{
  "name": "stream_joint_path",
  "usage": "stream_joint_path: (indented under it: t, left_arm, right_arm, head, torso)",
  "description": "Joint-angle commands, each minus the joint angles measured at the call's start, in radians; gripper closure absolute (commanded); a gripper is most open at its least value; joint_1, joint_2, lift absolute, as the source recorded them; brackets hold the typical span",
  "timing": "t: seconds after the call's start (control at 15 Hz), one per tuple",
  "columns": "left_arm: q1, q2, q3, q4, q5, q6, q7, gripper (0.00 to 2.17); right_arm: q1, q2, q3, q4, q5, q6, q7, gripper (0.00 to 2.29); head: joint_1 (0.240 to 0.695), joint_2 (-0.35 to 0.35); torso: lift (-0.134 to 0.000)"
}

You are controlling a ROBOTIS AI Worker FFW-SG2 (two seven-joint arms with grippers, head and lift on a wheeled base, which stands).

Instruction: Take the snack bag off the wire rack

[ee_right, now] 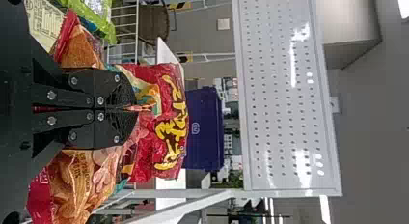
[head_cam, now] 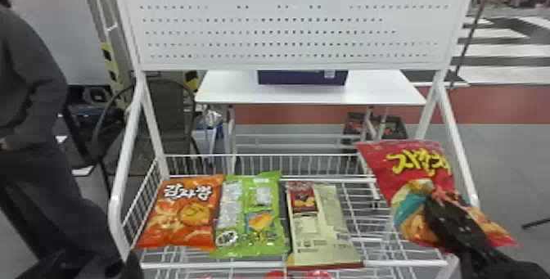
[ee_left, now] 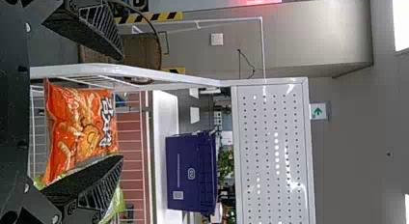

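The right end effector (head_cam: 434,197) has the red snack bag (head_cam: 403,176). Its two black fingers are squeezed close together, with a fold of the bag's shiny middle pinched between them, and the bag wrinkles up around the tips. The red bag is up at the right end of the wire rack (head_cam: 196,265), and part of it pokes out past the rack's right side. It leans — its top is tipped to the left and the far side, and its bottom points to the right and the near side. Whether it touches the rack is hard to tell.

The left end effector (head_cam: 98,264) is at the near left corner of the rack. Its fingers are wide apart, and it has hold of nothing.

Three more bags lie on the rack. An orange bag (head_cam: 180,212) is on the left, a green bag (head_cam: 255,204) is right beside it, and a pale bag (head_cam: 327,225) is just to the right of the green one.

A white board with little holes (head_cam: 294,62) stands up high on the rack's frame. On the far side is a white surface (head_cam: 229,88) — a dark blue box (head_cam: 300,77) sits on it.
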Motion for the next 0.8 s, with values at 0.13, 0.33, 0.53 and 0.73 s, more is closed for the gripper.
stream_joint_path:
  t: [0.13,0.33,0.53,0.73]
  left_arm:
    - [-0.003,0.013,0.004,-0.001,0.015,-0.002,-0.001,0.16]
    - [0.005,0.024,0.016,-0.001,0.027,-0.014,0.002,0.16]
    - [0.015,0.022,0.021,-0.01,0.029,-0.024,0.002,0.16]
    - [0.014,0.027,0.019,-0.013,0.029,-0.024,0.0,0.16]
  right_arm:
    - [0.159,-0.005,-0.043,-0.034,0.01,-0.115,-0.017,2.05]
    - [0.216,-0.001,-0.075,-0.034,0.02,-0.134,-0.041,2.05]
    - [0.293,0.007,-0.126,-0.053,0.017,-0.217,-0.043,2.05]
    - [0.308,0.021,-0.132,-0.062,0.022,-0.22,-0.043,2.05]
  head:
    - [0.499,0.0]
    - [0.499,0.0]
    - [0.499,0.0]
    - [0.499,0.0]
  torso:
    - [0.0]
    - [0.0]
    - [0.0]
    - [0.0]
